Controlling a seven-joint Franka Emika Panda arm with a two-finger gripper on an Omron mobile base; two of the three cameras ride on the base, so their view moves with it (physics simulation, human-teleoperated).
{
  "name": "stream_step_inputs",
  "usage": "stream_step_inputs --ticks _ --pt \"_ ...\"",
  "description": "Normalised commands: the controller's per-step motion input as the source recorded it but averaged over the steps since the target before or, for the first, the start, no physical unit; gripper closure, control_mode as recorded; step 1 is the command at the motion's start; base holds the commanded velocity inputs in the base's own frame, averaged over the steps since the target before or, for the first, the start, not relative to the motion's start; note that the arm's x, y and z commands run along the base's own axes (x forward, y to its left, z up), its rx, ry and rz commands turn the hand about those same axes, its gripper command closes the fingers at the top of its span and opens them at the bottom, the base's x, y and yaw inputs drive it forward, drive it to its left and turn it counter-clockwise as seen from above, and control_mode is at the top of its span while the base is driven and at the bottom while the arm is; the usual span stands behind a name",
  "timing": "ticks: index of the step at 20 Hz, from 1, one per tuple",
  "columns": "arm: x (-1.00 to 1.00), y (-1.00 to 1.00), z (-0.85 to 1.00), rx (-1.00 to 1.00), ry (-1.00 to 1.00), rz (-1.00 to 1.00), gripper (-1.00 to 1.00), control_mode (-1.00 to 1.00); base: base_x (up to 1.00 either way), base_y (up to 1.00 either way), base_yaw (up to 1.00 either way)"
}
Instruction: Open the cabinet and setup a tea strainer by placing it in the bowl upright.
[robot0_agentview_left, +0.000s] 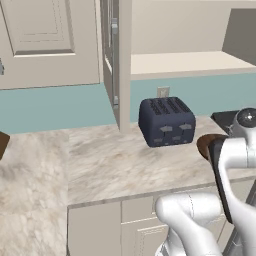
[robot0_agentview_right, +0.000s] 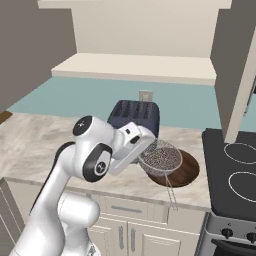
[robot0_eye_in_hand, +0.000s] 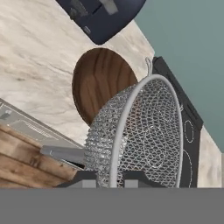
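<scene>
My gripper is shut on the rim of the tea strainer, a silver mesh hemisphere. It hangs just above the left part of the dark brown wooden bowl, and its thin handle points down toward the counter's front edge. In the hand view the tea strainer stands on edge between my fingertips, with the bowl beyond it. The cabinet stands open above, its pale shelf bare and its doors swung wide. The bowl's edge peeks out beside my arm.
A dark blue toaster sits against the wall just behind the bowl. A black stove borders the bowl on the right. The cabinet's open right door hangs over the stove. The marble counter stretches left.
</scene>
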Motion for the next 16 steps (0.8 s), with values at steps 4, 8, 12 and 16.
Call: stream_step_inputs --ticks 4,8,12,16 --pt "0.54 -0.22 -0.39 0.0 0.0 0.01 1.0 -1.0 0.0 0.0 0.0" --pt "0.47 -0.11 -0.53 0.0 0.0 0.0 1.0 -1.0 0.0 0.0 0.0" --pt "0.44 -0.07 -0.56 0.0 0.03 0.0 1.0 -1.0 0.0 0.0 0.0" --pt "0.44 -0.25 -0.45 0.0 0.0 0.0 1.0 -1.0 0.0 0.0 0.0"
